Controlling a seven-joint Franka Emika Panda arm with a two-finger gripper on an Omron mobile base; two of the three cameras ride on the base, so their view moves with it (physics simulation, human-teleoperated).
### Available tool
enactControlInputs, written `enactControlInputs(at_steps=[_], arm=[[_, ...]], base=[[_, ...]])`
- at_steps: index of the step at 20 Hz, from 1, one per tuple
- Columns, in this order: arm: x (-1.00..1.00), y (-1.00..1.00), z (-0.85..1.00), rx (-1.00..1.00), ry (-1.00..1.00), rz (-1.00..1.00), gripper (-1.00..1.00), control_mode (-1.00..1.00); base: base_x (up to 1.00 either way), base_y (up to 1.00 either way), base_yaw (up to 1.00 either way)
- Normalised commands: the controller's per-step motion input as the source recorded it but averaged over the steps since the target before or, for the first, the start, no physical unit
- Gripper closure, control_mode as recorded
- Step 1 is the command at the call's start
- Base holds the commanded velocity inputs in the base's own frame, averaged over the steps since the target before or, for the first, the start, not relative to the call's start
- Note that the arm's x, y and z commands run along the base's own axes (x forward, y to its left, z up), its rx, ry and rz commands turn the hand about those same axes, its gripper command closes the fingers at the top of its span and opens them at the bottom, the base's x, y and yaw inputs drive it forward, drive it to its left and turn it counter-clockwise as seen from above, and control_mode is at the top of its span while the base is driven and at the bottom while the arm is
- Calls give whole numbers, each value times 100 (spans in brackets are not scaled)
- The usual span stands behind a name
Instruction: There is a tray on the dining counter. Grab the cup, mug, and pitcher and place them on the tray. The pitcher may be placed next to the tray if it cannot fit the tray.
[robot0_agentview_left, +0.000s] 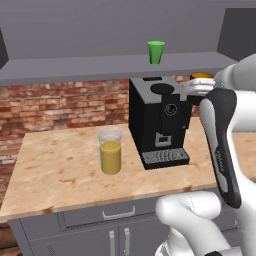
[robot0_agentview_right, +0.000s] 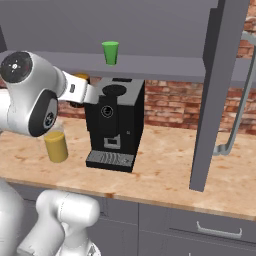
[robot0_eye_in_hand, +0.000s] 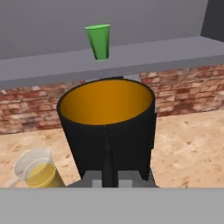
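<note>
My gripper (robot0_eye_in_hand: 107, 173) is shut on the mug (robot0_eye_in_hand: 107, 131), a black one with an orange inside, which I hold up level with the top of the coffee machine. The mug's orange rim (robot0_agentview_left: 201, 76) shows just right of the machine, above my gripper (robot0_agentview_left: 199, 89). The green cup (robot0_agentview_left: 156, 51) stands on the grey shelf above the machine. The clear pitcher (robot0_agentview_left: 110, 150) of orange-yellow liquid stands on the wood-topped counter, left of the machine. The tray and the dining counter are out of view.
A black coffee machine (robot0_agentview_left: 160, 120) stands on the wood-topped counter (robot0_agentview_left: 60, 170) against a brick wall. The grey shelf (robot0_agentview_left: 75, 67) runs overhead. A grey upright panel (robot0_agentview_right: 215, 95) and a curved door handle are to the right.
</note>
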Motion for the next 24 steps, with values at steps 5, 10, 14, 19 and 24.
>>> enactControlInputs(at_steps=[5,10,14,19,24], arm=[[-48,25,0,0,1,4,100,-100],[-14,3,0,-1,1,0,100,100],[0,0,0,0,0,0,100,100],[0,0,0,0,0,0,100,100],[0,0,0,0,0,0,100,100]], base=[[0,0,0],[-29,-1,-1],[-90,-26,-17],[-100,-15,-43],[-69,0,-76]])
